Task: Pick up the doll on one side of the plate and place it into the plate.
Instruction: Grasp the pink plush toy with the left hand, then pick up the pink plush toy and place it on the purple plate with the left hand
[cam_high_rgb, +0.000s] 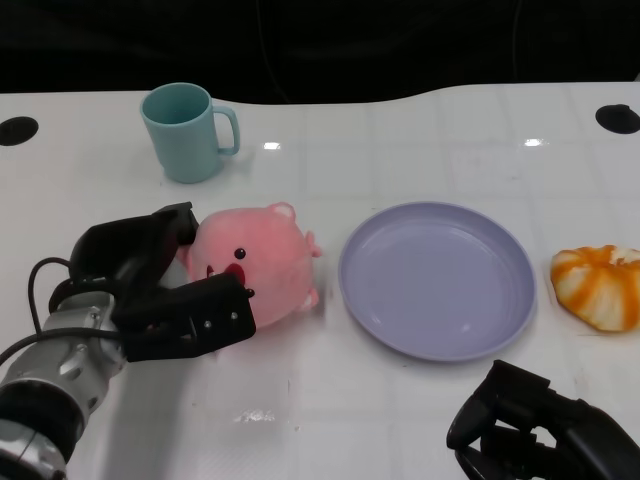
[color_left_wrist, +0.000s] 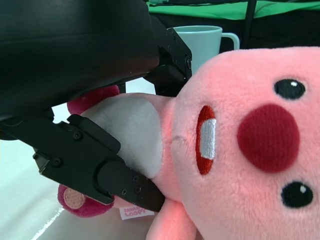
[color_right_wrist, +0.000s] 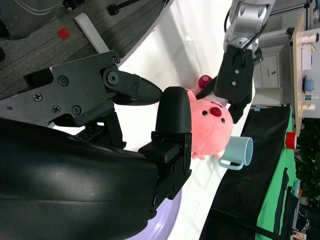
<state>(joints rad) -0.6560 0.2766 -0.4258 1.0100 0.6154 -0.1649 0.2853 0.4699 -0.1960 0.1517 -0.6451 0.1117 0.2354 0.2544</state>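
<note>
Doll (cam_high_rgb: 258, 262), pink plush, sits on tabletop (cam_high_rgb: 400, 420) just left of purple plate (cam_high_rgb: 436, 279), w/ my left hand (cam_high_rgb: 160, 285) clasping it front & back. My right hand (cam_high_rgb: 545, 430), at near edge, is curled, holding nothing.

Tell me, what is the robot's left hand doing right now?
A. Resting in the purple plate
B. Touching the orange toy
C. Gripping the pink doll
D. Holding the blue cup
C: the left hand has its black fingers closed around the pink doll, which lies on the table beside the plate.
</note>
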